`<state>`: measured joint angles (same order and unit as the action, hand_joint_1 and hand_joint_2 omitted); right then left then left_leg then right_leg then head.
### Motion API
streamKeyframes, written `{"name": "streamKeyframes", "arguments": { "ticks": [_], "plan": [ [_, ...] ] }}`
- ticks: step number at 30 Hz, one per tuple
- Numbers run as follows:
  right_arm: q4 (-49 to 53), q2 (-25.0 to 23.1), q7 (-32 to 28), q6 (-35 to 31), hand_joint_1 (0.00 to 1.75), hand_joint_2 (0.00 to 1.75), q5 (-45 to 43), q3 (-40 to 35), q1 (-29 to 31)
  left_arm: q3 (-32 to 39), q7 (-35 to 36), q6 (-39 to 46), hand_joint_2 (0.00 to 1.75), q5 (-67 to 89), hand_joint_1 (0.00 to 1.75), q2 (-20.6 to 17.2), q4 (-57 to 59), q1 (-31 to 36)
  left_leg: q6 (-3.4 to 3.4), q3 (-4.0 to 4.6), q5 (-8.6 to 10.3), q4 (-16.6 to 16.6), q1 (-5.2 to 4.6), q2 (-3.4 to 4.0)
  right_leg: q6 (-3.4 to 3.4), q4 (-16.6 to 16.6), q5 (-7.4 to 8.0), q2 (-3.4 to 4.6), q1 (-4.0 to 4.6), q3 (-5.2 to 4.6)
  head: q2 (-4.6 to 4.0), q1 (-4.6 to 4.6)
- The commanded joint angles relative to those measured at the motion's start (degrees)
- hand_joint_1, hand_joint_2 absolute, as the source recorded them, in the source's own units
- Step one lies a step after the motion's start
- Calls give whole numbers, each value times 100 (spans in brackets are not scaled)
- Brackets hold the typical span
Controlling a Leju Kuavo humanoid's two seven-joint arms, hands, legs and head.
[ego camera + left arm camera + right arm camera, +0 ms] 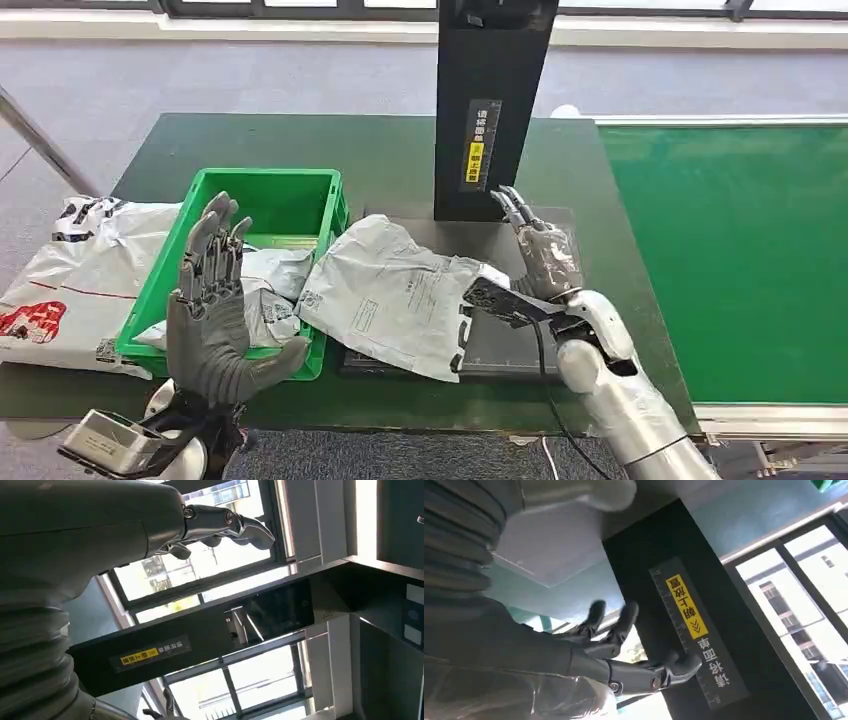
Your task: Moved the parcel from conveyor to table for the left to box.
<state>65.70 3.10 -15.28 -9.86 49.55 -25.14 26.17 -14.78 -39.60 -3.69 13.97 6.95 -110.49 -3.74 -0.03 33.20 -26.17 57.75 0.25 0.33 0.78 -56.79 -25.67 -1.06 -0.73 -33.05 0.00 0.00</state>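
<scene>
A crumpled grey parcel (400, 295) lies on the dark table (390, 150), its left edge against the green crate (268, 180) and its right part on a flat grey platform (505, 345). My right hand (542, 252) hovers just right of the parcel, beside the black post (490, 100), fingers stretched out and holding nothing; in the right wrist view the hand (549, 660) has its fingers (644, 672) spread before the post (704, 630). My left hand (210, 300) is raised in front of the crate, fingers straight and apart, empty. The left wrist view shows its fingers (225, 522) extended.
The green crate holds other grey parcels (268, 290). A large white bag (80, 270) lies left of the crate. The green conveyor belt (740, 250) runs along the right side. The black post stands at the back of the platform.
</scene>
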Motion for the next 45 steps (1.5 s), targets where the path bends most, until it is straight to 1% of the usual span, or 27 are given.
{"name": "streamKeyframes", "arguments": {
  "ticks": [1,3,4,6,7,9,12,13,14,16,17,18,19,21,22,25,27,30,32,33,35,37,39,40,41,43,45],
  "plan": [
    [-628,60,14,175,0,175,-75,-556,365,-32,18,-53,175,-4,0,-93,284,197,-3,-7,6,-13,1,7,-7,10,9,20,0,1,0,0],
    [-650,93,15,204,0,175,-112,-527,384,-33,17,-56,175,-4,0,-98,283,201,-3,-7,4,-11,-1,12,-6,6,7,22,-1,-1,0,0],
    [-649,150,24,312,0,0,-182,-510,381,-35,15,-56,175,-8,0,-115,277,195,-2,-4,2,-4,0,7,-3,2,3,13,0,0,0,0],
    [-595,294,0,457,0,0,-238,-512,357,-31,7,-54,175,-11,0,-138,281,194,-2,-4,6,-10,1,3,-5,10,7,14,1,1,0,0],
    [-501,503,-54,494,0,0,-175,-541,329,-19,-2,-41,175,-9,0,-163,287,183,-2,-7,8,-15,-1,-1,-5,13,7,10,-1,3,0,0],
    [-77,706,-192,336,0,0,-450,-175,78,1,-36,10,175,32,0,-211,265,105,0,-4,7,-11,-1,-16,-3,10,2,-6,-2,5,0,2],
    [980,813,-470,251,0,0,-1331,881,-555,31,-1,85,175,191,0,-226,267,52,1,-5,7,-15,-1,-26,-2,18,1,-13,-2,11,0,0],
    [1421,700,-598,242,0,0,-1821,1353,-844,44,103,127,175,321,0,-233,298,57,1,1,4,-6,-2,-31,-1,9,-4,-22,-2,5,0,0],
    [1924,557,-781,264,0,175,-2407,1792,-1219,37,221,169,175,528,0,-265,382,102,0,1,5,-6,-2,-41,-2,9,-7,-31,-2,7,0,0],
    [2866,278,-979,643,0,175,-3319,2418,-1993,20,432,199,175,865,0,-328,642,252,-1,-3,6,-14,-3,-59,-5,16,-11,-47,-4,15,0,2],
    [3119,183,-1012,785,0,175,-3403,2546,-2233,20,443,240,175,998,0,-346,738,311,-1,-1,4,-12,-2,-60,-7,14,-13,-48,-2,15,0,2],
    [3477,-156,-1109,898,0,175,-3574,2797,-2586,-122,679,278,175,1609,0,-476,962,490,-4,-6,5,-20,-2,-66,-9,21,-14,-52,-2,20,0,0],
    [3614,-248,-1135,938,0,175,-3521,2809,-2727,-105,670,287,175,1628,0,-452,1084,564,-3,2,1,-10,-3,-50,-7,13,-10,-41,-3,6,0,2],
    [3792,-517,-1185,1119,0,175,-3689,2873,-2938,-251,978,441,175,2447,0,-617,1425,849,-11,-22,4,-38,0,-71,-18,34,-15,-52,0,35,0,0],
    [3802,-542,-1186,1125,0,175,-3688,2869,-2962,-233,973,438,175,2435,0,-615,1505,900,-6,2,-6,-11,-1,-51,-9,11,-15,-39,-1,7,0,2],
    [3784,-558,-1191,1131,0,175,-3685,2863,-2914,-210,969,437,175,2436,0,-618,1580,949,-12,1,-9,-14,0,-36,-13,9,-17,-23,1,-2,0,0],
    [3722,-598,-1238,1228,0,175,-3744,2888,-2894,-236,1108,565,175,2791,0,-758,1725,1115,-19,0,-12,-14,-1,-8,-14,7,-13,-5,-1,-13,0,2],
    [3565,-695,-1373,1581,0,175,-3978,2909,-2818,-234,1545,797,175,3413,0,-1101,2285,1651,-19,5,-7,-9,1,-13,-16,4,-11,-10,2,-16,0,2],
    [3262,-803,-1424,1719,0,175,-4065,2885,-2619,-287,1888,939,175,4084,0,-1474,2705,1885,-22,-1,2,-18,4,-12,-22,13,-2,-2,4,-13,0,2],
    [3184,-833,-1472,1746,0,175,-4103,2835,-2576,-480,1909,872,175,4451,0,-1713,3069,2211,-20,-6,-2,-14,0,7,-20,7,-3,12,0,-13,0,0],
    [3204,-829,-1482,1757,0,175,-4125,2787,-2602,-452,1878,832,175,4458,0,-1672,3376,2488,-22,0,0,-11,1,5,-25,1,0,10,2,-17,0,2],
    [3205,-828,-1482,1757,0,175,-4125,2787,-2604,-450,1878,832,175,4458,0,-1669,3375,2499,-27,2,3,-8,4,3,-27,-1,2,8,4,-20,0,0],
    [3307,-840,-1481,1774,0,175,-4129,2797,-2649,-720,2027,635,175,4740,0,-1778,3508,2746,-27,5,9,-7,6,9,-30,-1,5,12,8,-24,0,0],
    [3439,-901,-1463,1808,0,175,-4165,2792,-2681,-1093,2201,439,175,5095,0,-1931,3829,3241,-28,6,11,-9,8,2,-32,0,6,9,10,-22,0,0],
    [3527,-928,-1435,1833,0,175,-4176,2759,-2709,-1175,2199,298,175,5042,0,-1927,4035,3542,-26,10,6,1,8,2,-29,-11,1,4,9,-25,0,0],
    [3615,-973,-1443,1920,0,175,-4255,2631,-2784,-1866,2106,-395,175,5243,0,-2077,4761,4358,-30,25,21,-2,12,-36,-36,-12,3,-23,13,-31,0,2],
    [3588,-1033,-1483,1865,0,175,-4341,2495,-2864,-2391,1834,-772,175,5096,0,-2042,5573,5155,-26,28,23,5,14,-37,-37,-13,5,-30,16,-31,0,2]
  ]
}}
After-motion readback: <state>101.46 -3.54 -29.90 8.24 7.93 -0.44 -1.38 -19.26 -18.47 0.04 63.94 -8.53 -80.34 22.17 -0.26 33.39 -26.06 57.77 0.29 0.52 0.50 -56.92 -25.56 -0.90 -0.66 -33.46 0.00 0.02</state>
